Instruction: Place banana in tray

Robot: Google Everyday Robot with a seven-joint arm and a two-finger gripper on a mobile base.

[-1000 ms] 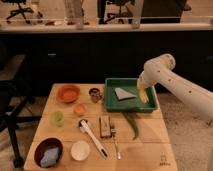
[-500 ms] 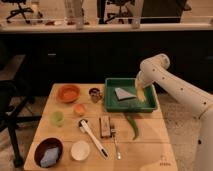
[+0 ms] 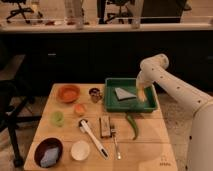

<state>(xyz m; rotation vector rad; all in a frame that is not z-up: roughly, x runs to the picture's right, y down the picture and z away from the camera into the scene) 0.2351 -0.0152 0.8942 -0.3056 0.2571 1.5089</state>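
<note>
The green tray [image 3: 120, 104] sits at the back right of the wooden table. The white arm comes in from the right and bends down over the tray's right side. My gripper [image 3: 141, 91] is shut on the pale yellow banana [image 3: 142, 97], which hangs roughly upright just inside the tray's right rim, low over its floor. I cannot tell whether the banana touches the tray floor. A pale grey wedge-shaped item [image 3: 123, 93] lies in the middle of the tray.
On the table: an orange bowl [image 3: 68, 92], a small dark cup [image 3: 94, 93], a green pepper [image 3: 133, 125], a fork [image 3: 115, 140], a brown block [image 3: 104, 126], a white utensil [image 3: 93, 136], a white bowl [image 3: 80, 150], a dark bowl [image 3: 48, 152].
The gripper and banana have shifted slightly left and lower, staying just inside the tray's right rim. The table items have not moved.
</note>
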